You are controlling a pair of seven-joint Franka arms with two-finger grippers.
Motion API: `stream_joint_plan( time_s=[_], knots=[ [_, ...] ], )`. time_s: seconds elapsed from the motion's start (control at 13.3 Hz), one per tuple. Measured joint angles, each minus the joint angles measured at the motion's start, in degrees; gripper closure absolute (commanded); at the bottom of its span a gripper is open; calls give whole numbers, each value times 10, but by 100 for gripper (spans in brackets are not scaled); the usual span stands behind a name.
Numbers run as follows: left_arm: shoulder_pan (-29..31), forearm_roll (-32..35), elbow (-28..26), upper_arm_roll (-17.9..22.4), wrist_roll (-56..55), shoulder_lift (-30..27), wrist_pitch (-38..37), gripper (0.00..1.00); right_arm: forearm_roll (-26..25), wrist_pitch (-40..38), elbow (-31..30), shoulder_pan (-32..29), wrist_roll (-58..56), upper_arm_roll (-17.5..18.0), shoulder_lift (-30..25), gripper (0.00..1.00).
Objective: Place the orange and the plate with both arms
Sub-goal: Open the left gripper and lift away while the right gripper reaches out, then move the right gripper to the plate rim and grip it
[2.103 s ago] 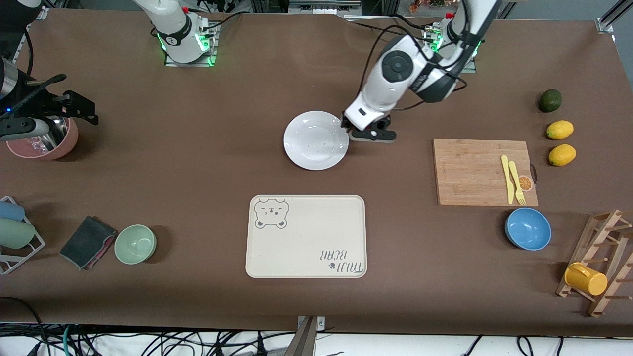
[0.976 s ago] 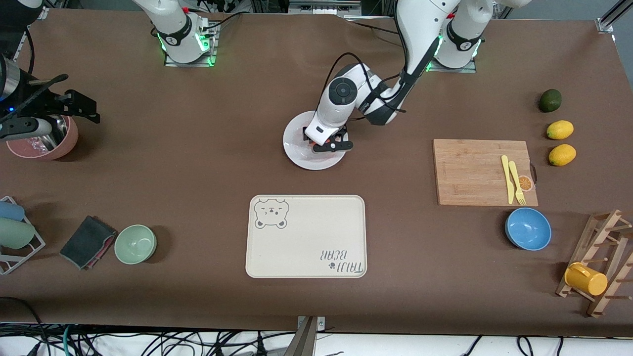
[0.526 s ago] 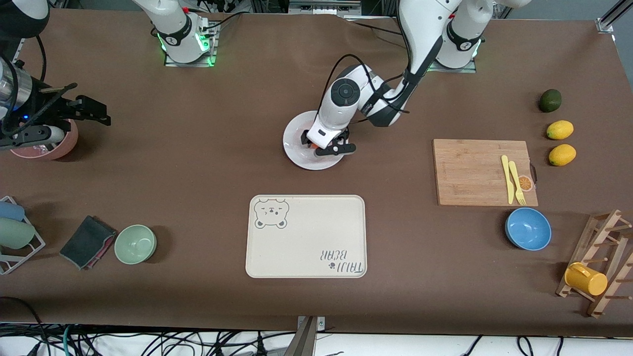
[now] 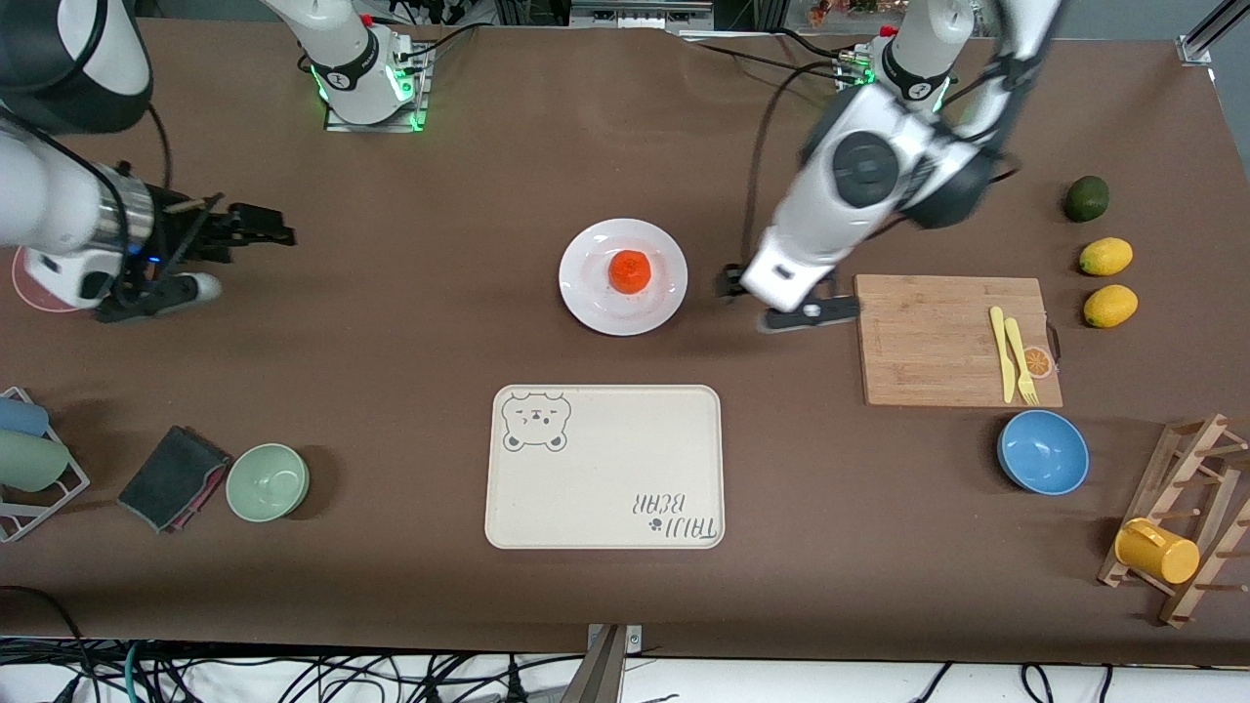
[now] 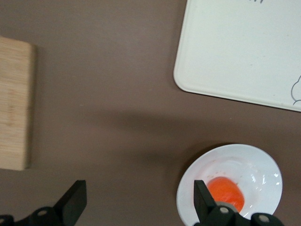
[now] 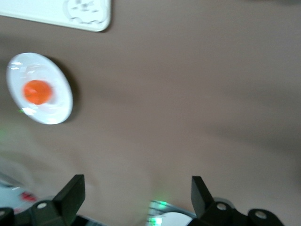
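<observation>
The orange (image 4: 631,270) lies on the middle of the white plate (image 4: 596,303) at the table's centre. My left gripper (image 4: 778,298) is open and empty. It hangs over the bare table between the plate and the cutting board (image 4: 937,337). The left wrist view shows the orange (image 5: 225,190) on the plate (image 5: 256,165) beside one of that gripper's fingers (image 5: 203,197). My right gripper (image 4: 249,261) is open and empty over the table at the right arm's end, well apart from the plate. The right wrist view shows the plate (image 6: 57,109) and the orange (image 6: 37,92) far off.
The cream bear-print tray (image 4: 605,469) lies nearer the camera than the plate. A yellow knife and fork (image 4: 1014,356) lie on the cutting board. A blue bowl (image 4: 1043,451), two lemons (image 4: 1105,257), an avocado (image 4: 1086,198), a mug rack (image 4: 1187,517), a green bowl (image 4: 268,481), a cloth (image 4: 174,477) and a pink bowl (image 4: 34,288) ring the table.
My left gripper let go of the orange on the plate, then rose and moved off toward the cutting board. My right gripper moved from the pink bowl toward the table's middle.
</observation>
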Motion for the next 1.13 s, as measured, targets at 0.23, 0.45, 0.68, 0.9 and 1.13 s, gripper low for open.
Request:
stream_joint_plan(
  time_s=[0.23, 0.45, 0.68, 0.9, 1.13],
  knots=[
    [69, 0, -9, 3, 107, -78, -86, 0, 115, 85, -74, 2, -7, 4, 21, 0],
    [99, 19, -11, 30, 183, -134, -133, 0, 209, 188, -167, 4, -17, 41, 28, 0],
    [103, 25, -8, 82, 238, -179, -173, 0, 278, 260, -233, 8, -55, 102, 40, 0],
    [104, 37, 26, 119, 287, -200, -213, 0, 337, 321, -251, 10, -138, 143, 92, 0],
    [102, 47, 61, 118, 292, -200, -241, 0, 443, 338, -252, 10, -266, 160, 149, 1]
  ],
)
